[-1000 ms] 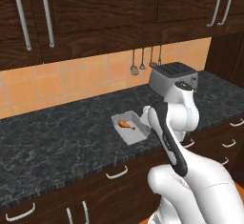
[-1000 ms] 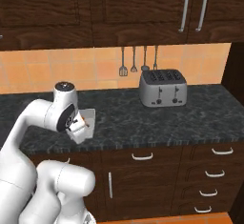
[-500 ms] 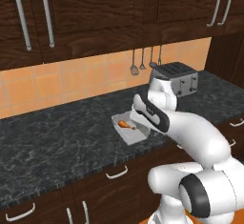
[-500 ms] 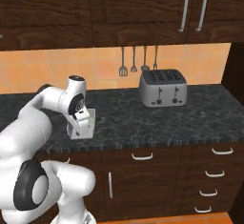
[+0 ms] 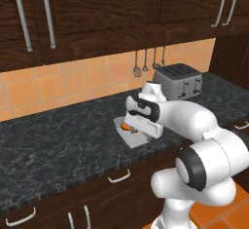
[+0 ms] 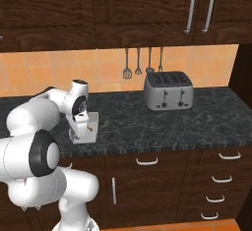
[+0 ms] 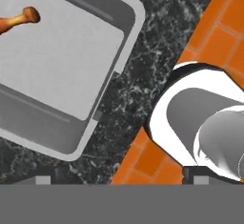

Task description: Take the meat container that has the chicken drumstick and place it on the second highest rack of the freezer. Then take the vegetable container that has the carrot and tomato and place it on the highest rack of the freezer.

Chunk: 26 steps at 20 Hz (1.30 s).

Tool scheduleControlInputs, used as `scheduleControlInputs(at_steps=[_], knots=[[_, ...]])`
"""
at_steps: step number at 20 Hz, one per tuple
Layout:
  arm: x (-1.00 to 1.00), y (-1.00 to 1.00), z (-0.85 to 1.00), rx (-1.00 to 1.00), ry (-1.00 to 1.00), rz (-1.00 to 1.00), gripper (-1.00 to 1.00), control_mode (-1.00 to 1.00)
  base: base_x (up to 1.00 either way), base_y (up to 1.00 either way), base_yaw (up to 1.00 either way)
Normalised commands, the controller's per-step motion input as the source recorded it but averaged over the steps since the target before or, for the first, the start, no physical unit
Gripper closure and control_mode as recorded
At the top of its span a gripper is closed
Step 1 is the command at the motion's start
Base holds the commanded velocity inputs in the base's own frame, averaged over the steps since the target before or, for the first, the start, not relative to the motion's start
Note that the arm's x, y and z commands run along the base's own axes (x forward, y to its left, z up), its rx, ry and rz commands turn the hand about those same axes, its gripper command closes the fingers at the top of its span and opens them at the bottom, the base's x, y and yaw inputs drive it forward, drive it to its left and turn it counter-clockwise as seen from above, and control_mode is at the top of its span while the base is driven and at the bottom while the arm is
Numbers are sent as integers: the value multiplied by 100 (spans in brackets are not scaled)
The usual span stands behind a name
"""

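While the fingers' (image 7: 119, 180) spread is unclear, the meat container (image 7: 62, 66) sits on dark counter (image 5: 58, 140) beneath cabinets (image 6: 123, 9).

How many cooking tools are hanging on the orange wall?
4. The slotted spatula hangs furthest left, the two middle utensils beside it, and the thin utensil on the right, just above the toaster. None seem hidden.
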Motion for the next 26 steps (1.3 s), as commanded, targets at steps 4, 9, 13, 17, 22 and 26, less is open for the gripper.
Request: scheduleControlInputs(at_steps=[4,9,13,17,22,26], knots=[[-10,4,-22,0,-6,-13,-100,-100,0,0,0],[-5,1,-25,-2,-6,-11,-100,-100,0,0,0],[0,1,-24,-4,-5,-11,-100,-100,0,0,0],[3,0,-11,-3,-2,-7,-100,-100,0,0,0],[12,0,-2,0,0,-5,-100,-100,0,0,0],[8,0,-5,0,0,-4,-100,-100,0,0,0]])
